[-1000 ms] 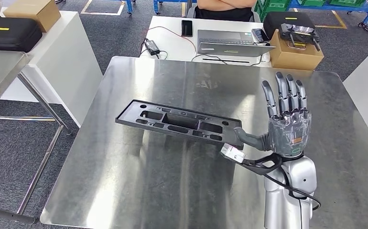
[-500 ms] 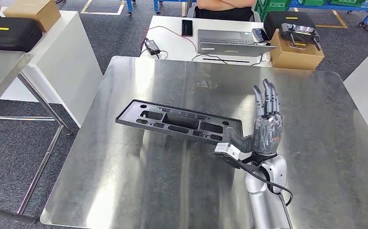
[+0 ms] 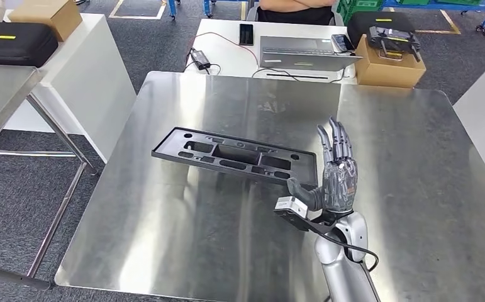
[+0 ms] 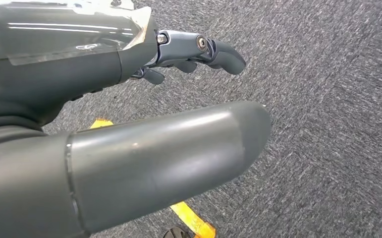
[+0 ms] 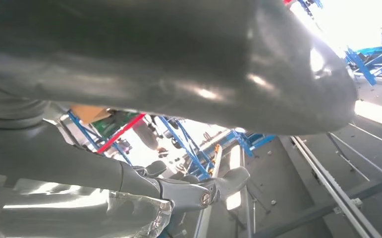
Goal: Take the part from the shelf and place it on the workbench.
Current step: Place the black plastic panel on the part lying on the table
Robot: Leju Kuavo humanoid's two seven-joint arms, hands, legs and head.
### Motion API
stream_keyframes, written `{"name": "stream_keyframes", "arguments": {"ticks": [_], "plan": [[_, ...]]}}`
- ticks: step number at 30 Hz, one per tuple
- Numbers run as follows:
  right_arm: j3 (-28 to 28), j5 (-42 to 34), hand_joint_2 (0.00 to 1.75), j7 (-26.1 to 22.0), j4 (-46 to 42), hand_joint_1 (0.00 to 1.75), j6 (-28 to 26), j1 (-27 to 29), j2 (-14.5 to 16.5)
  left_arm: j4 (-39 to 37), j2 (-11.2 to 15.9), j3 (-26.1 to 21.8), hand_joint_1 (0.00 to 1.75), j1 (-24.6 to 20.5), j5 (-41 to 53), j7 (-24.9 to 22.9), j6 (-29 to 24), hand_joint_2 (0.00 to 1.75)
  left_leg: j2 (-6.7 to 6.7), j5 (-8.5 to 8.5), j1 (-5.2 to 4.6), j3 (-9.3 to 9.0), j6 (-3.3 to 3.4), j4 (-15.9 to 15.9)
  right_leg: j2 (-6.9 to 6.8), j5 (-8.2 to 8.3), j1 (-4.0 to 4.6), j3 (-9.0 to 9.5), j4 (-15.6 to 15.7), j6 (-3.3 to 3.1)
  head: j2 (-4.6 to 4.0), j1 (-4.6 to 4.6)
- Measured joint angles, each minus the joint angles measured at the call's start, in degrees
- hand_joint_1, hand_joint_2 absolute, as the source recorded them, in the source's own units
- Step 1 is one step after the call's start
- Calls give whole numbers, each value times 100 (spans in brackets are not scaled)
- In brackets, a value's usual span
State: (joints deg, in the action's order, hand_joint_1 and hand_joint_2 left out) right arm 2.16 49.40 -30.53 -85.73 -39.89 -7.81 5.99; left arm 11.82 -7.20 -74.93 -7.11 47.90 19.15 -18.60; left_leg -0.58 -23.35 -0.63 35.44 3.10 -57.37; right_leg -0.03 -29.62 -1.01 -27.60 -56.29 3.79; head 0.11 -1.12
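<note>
The steel workbench (image 3: 183, 251) takes up most of the room in front of the robot, a broad brushed-metal top with a grey carpet floor (image 3: 13, 201) around it. Beyond its far edge stands a white desk (image 3: 227, 53) with an open laptop (image 3: 302, 53), a phone (image 3: 246, 34), a charger with a trailing cable (image 3: 200, 61), and a cardboard box (image 3: 387, 69) carrying a dark controller-like device (image 3: 394, 39); a person (image 3: 293, 9) sits behind it with arms folded. Off to the left a second white table (image 3: 76, 69) holds a black case (image 3: 13, 43) and another cardboard box (image 3: 44, 16). The part (image 3: 236, 156), a long flat black plastic panel with rectangular cut-outs, lies flat on the workbench a little left of the middle, set slightly askew. Just beside its right end the right hand (image 3: 337, 173) stands upright above the bench, fingers straight and close together pointing away from the robot, thumb reaching toward the panel's corner, holding nothing; whether the thumb touches the panel I cannot tell. The left hand (image 4: 129, 99) hangs over the carpet, thumb out and fingers loosely bent, with nothing in it.
</note>
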Motion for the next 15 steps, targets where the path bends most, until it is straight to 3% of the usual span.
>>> {"name": "stream_keyframes", "arguments": {"ticks": [3,4,5,7,8,9,10,11,13,15], "plan": [[11,-3,0,10,-35,0,-2,71,-20,1,7,1,0,1,0,2,0,0,-2,36,10,48,-105,-36,10,67,-5,-91,33,-125,0,2],[17,-4,0,14,-40,0,-2,81,-25,1,11,1,0,4,-1,2,1,0,3,-45,23,91,-142,-93,5,101,-26,-121,33,-181,0,6],[24,-4,0,18,-46,0,-2,90,-28,1,15,1,0,6,-1,3,3,0,9,-218,39,158,-177,-234,-3,147,-47,-154,39,-245,0,7],[40,-4,0,25,-61,0,-2,122,-34,1,17,-1,0,7,-6,5,11,0,24,-760,76,366,-245,-831,-15,244,-40,-249,33,-326,0,14],[51,-3,0,28,-72,0,-2,149,-41,1,16,-1,0,7,-10,6,21,0,27,-979,93,458,-273,-1188,-21,290,-31,-311,27,-336,0,16],[64,-3,0,36,-86,0,-2,180,-48,1,16,-2,0,7,-16,7,30,0,29,-1090,107,498,-295,-1459,-26,333,-24,-377,17,-332,0,16],[75,-4,0,47,-103,0,-2,208,-55,1,16,-3,0,7,-20,7,38,0,31,-1077,120,455,-307,-1559,-30,370,-21,-440,2,-322,0,16],[84,-5,0,58,-122,0,-2,231,-60,1,16,-3,0,7,-25,7,44,0,34,-969,133,304,-313,-1453,-33,403,-21,-501,-18,-307,0,17],[91,-8,0,74,-174,0,-2,257,-69,1,17,-2,0,-1,-28,7,46,0,39,-742,154,-246,-304,-736,-34,456,-20,-599,-68,-267,0,18],[95,-9,0,84,-235,0,-2,267,-81,1,18,-1,0,-18,-28,7,49,0,26,-689,136,-649,-255,-136,-37,506,-6,-643,-98,-202,0,9]]}}
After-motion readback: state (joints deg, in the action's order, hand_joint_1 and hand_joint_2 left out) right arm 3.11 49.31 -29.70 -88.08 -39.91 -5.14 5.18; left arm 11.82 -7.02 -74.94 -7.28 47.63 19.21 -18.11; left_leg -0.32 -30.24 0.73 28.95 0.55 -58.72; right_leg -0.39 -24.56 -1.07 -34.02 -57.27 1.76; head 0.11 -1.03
